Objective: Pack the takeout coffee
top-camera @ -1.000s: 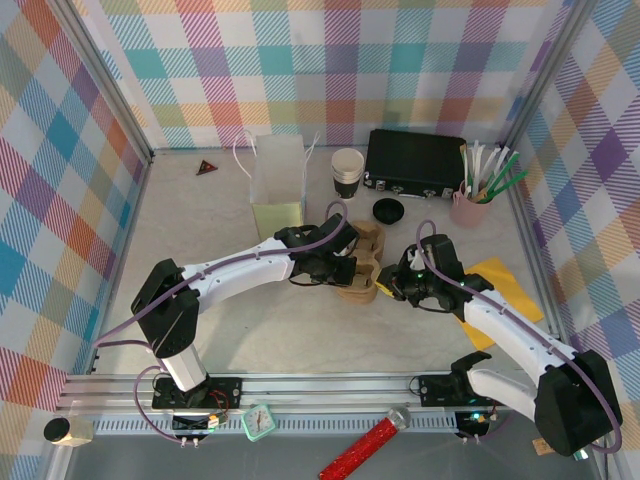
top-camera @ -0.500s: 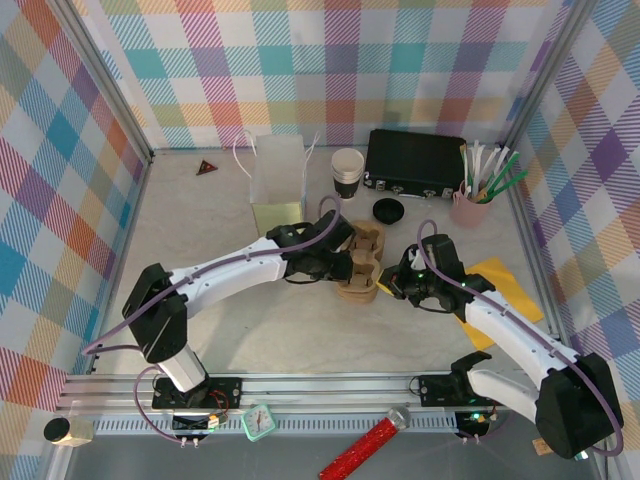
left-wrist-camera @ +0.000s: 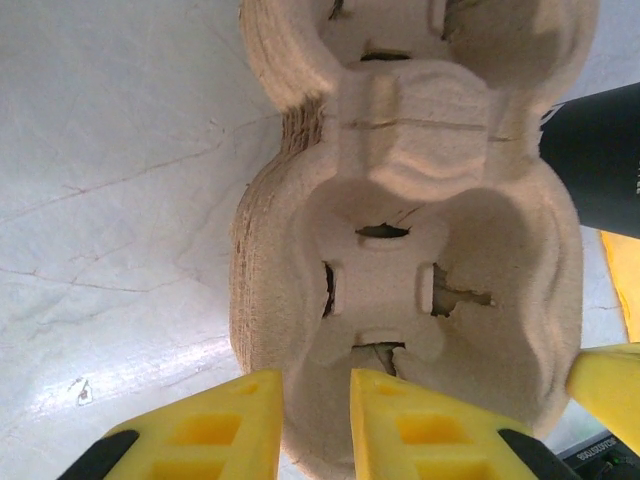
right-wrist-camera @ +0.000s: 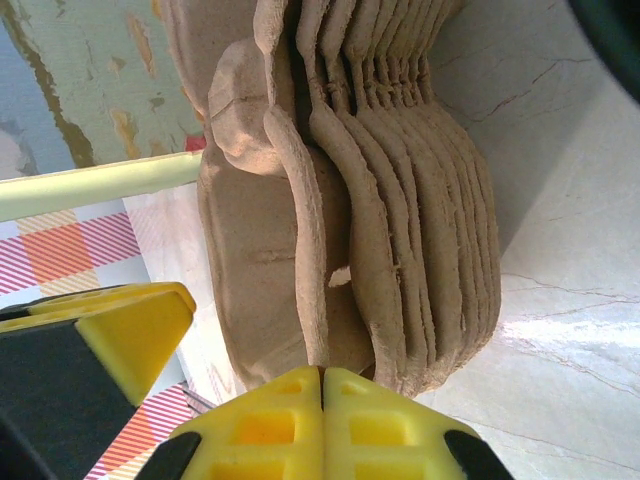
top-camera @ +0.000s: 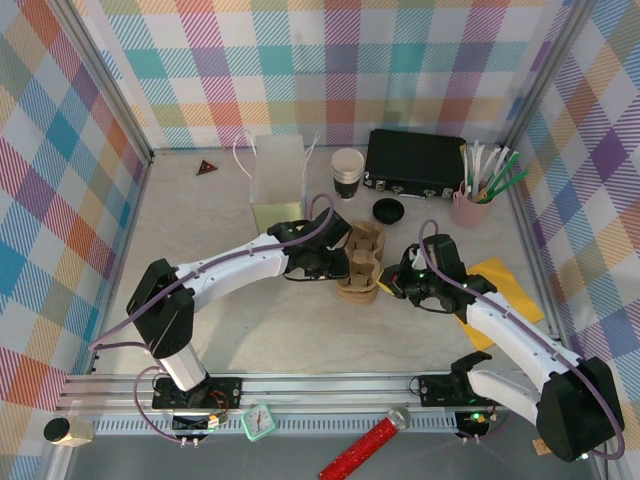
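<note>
The left gripper (left-wrist-camera: 316,388) is narrowly parted astride the near rim of the stack of pulp cup carriers (left-wrist-camera: 400,290). The right gripper (right-wrist-camera: 322,378), fingers pressed together, sits at the stack's opposite edge, against the top carrier's lip. Well beyond both grippers stands a lidless paper cup (top-camera: 347,172), with a loose black lid (top-camera: 387,210) near it.

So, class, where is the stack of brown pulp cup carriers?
In the top view the stack of brown pulp cup carriers lies mid-table between the left end effector and the right end effector, near a round black plastic lid.
</note>
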